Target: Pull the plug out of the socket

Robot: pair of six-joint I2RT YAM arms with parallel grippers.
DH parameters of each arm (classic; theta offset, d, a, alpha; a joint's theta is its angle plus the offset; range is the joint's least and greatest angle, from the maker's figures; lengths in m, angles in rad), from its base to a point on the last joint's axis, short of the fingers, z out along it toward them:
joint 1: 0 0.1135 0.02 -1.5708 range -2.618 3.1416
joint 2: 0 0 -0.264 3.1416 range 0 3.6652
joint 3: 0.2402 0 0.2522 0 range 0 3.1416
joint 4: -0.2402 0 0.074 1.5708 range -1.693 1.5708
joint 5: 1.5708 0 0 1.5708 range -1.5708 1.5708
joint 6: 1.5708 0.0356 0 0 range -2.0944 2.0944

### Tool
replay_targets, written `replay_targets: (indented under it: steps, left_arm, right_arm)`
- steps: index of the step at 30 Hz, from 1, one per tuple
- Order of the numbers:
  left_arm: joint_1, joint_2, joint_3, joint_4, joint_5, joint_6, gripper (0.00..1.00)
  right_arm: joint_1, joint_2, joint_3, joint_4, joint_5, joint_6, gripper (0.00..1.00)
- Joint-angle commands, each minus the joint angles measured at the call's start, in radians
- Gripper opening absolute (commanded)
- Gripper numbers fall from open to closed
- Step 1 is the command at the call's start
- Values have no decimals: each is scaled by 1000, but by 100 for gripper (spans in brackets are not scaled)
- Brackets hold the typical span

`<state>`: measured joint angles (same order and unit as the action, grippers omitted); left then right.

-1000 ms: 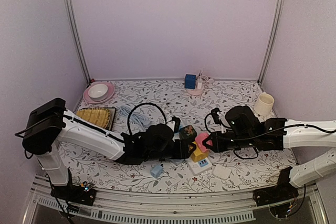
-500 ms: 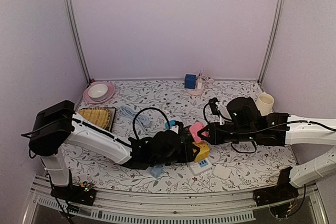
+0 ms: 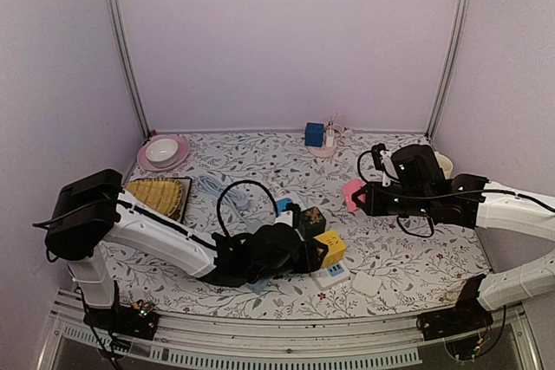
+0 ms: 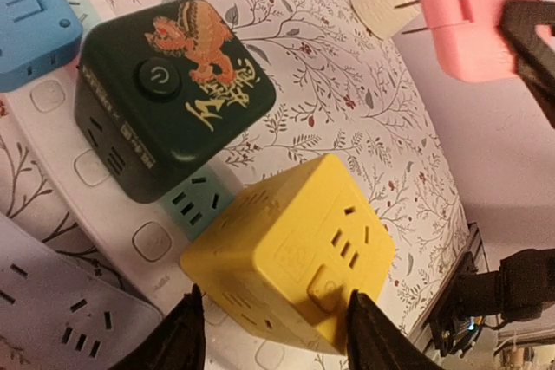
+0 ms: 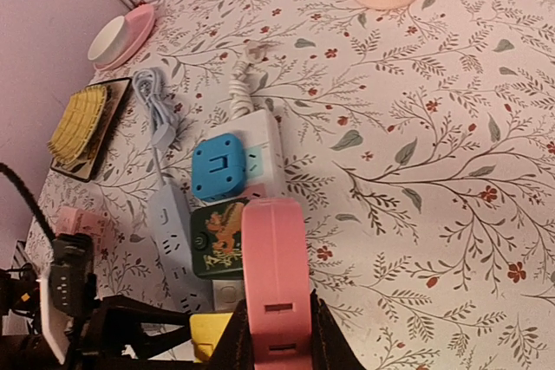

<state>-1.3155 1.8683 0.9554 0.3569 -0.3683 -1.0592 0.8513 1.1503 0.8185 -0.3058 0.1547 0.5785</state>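
Note:
My right gripper (image 3: 356, 197) is shut on a pink plug (image 3: 352, 193) and holds it in the air, to the right of and apart from the white power strip (image 3: 330, 275). In the right wrist view the pink plug (image 5: 276, 275) sits between my fingers (image 5: 232, 348), above the strip (image 5: 264, 132). In the left wrist view its prongs are bare (image 4: 477, 15). My left gripper (image 3: 314, 253) is part open round a yellow cube plug (image 3: 330, 249) seated on the strip (image 4: 104, 205). The yellow cube (image 4: 290, 249) sits between both fingers (image 4: 186, 335). A dark green cube (image 4: 169, 84) and a blue plug (image 4: 30, 28) stay plugged in.
A grey strip (image 5: 169, 223) lies beside the white one. A white adapter (image 3: 366, 284) and a light blue one (image 3: 257, 282) lie near the front. A pink plate with a bowl (image 3: 162, 152), a yellow woven tray (image 3: 159, 192), a cup (image 3: 443, 165) and a pink stand (image 3: 322, 150) sit further back.
My right gripper pulled the pink plug up off the strip and carried it right and back. My left gripper stayed on the yellow cube.

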Motion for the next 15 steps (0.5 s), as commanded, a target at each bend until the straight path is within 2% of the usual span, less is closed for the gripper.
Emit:
replay_targets:
  steps: [1, 6, 15]
  left_arm:
    - [-36, -50, -76, -25, -72, 42, 56]
    - [-37, -116, -168, 52, -91, 20, 56]
    - [-38, -113, -172, 68, -92, 21, 56]
  right_arm:
    - [-66, -7, -84, 17, -42, -33, 3]
    - [-101, 23, -181, 83, -93, -21, 4]
    - [-121, 50, -304, 170, -149, 1, 4]
